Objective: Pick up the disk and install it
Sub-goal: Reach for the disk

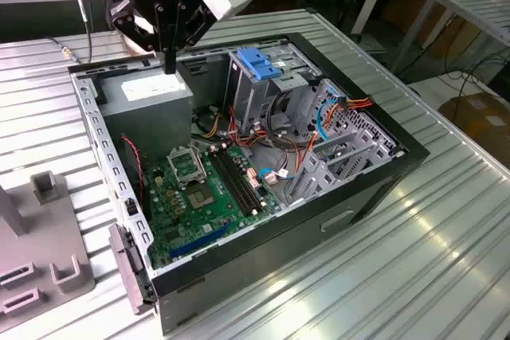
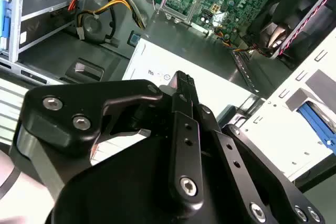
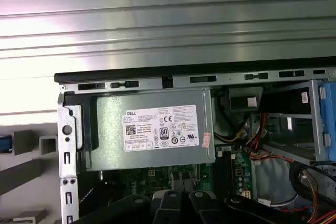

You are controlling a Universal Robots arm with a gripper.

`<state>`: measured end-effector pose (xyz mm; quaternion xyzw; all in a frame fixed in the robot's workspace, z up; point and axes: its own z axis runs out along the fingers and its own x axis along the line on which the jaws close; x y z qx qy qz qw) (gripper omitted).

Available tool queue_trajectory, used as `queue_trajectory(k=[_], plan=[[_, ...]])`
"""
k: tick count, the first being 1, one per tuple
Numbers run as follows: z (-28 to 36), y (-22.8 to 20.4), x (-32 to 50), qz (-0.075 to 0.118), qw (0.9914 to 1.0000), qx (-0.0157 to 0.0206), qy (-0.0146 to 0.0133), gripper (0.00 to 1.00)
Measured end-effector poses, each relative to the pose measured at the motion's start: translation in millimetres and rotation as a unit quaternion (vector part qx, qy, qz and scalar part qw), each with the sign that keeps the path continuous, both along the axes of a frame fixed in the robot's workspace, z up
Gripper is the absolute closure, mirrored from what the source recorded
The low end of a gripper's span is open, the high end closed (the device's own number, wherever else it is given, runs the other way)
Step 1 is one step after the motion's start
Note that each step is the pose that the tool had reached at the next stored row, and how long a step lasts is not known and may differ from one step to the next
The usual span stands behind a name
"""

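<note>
**End effector empty over the power supply; disk in the fixture beside the case**

The end effector (image 1: 170,63) hangs over the grey power supply (image 1: 147,93), in the far corner of the open computer case (image 1: 358,197) on the exterior view's left. In the second wrist view its fingers (image 2: 184,129) lie pressed together with nothing between them, pointing at the supply's white sticker. The case sits mid-tabletop (image 1: 414,276). Of the disk (image 2: 315,121), what can be made out is a blue rail strip. It lies in the pale grey fixture (image 1: 48,252), which is on the tabletop just outside the case's perforated side wall. That is toward the tabletop's edge on the exterior view's left, well apart from the end effector.
</note>
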<state>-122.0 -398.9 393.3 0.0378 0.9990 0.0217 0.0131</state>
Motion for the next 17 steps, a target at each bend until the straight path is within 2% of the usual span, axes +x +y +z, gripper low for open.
queue_trajectory(k=[17], plan=[[0.0,0.0,-11.7,0.0,1.0,0.0,0.0,0.9]])
